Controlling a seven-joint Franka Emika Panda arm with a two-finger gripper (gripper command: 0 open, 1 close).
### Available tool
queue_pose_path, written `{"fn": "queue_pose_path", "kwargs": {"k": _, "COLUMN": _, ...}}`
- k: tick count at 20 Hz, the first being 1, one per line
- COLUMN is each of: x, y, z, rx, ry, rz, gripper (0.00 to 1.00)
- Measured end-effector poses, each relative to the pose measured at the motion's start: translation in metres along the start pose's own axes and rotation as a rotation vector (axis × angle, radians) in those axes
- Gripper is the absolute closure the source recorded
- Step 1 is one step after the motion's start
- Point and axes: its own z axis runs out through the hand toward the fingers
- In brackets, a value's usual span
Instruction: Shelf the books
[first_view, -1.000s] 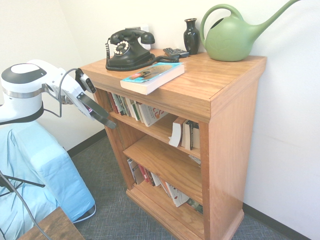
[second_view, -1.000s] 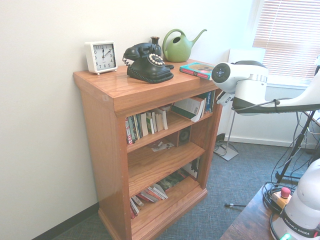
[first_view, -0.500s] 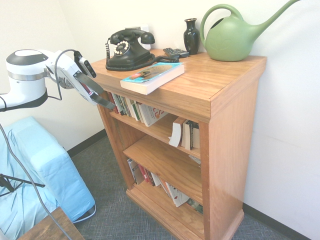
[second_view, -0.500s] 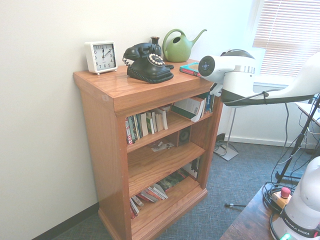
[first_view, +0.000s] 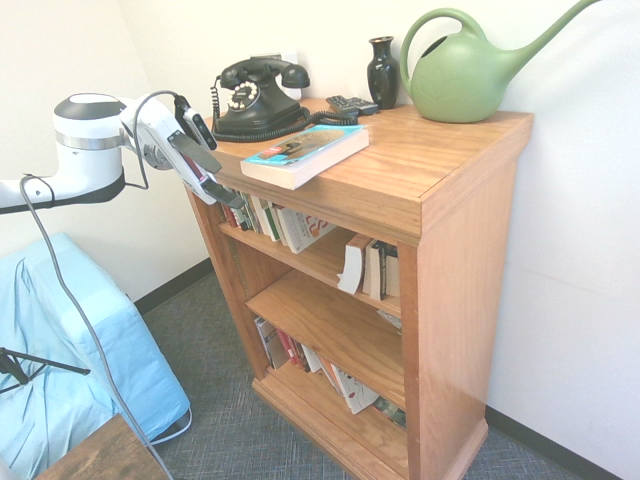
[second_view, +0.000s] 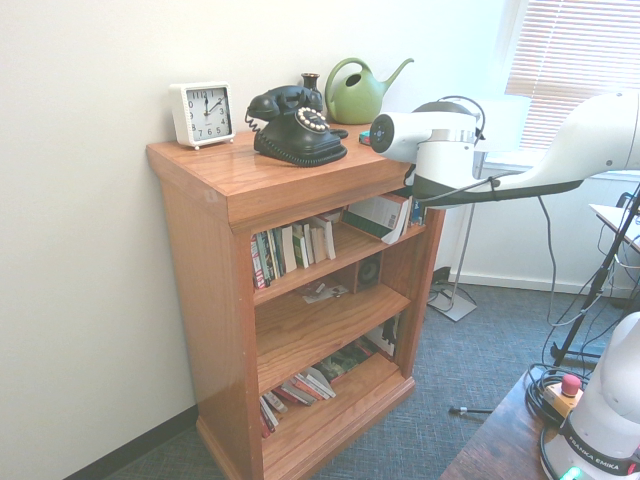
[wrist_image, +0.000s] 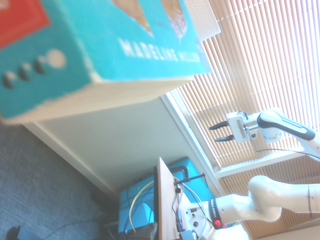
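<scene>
Over the last second I had brought the gripper (first_view: 222, 190) up and in toward the bookcase's (first_view: 420, 190) near-left corner, jaws spread and empty. The turquoise book (first_view: 303, 153) lay flat on top, overhanging the front edge, right of the black telephone (first_view: 258, 98). I judged the pickup not yet begun. The overhang offered a lip to grasp; the phone cord crowded the far side.

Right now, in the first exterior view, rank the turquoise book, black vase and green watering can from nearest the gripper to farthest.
From the gripper:
1. Turquoise book, lying flat at the shelf top's front edge.
2. Black vase, by the back wall.
3. Green watering can, far corner.
</scene>
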Motion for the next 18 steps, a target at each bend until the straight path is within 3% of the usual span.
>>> {"fn": "queue_pose_path", "kwargs": {"k": 10, "x": 0.009, "y": -0.027, "z": 0.003, "rx": -0.140, "ry": 0.004, "rz": 0.001, "gripper": 0.00}}
{"fn": "queue_pose_path", "kwargs": {"k": 18, "x": 0.011, "y": -0.046, "z": 0.000, "rx": -0.153, "ry": -0.014, "rz": -0.024, "gripper": 0.00}}
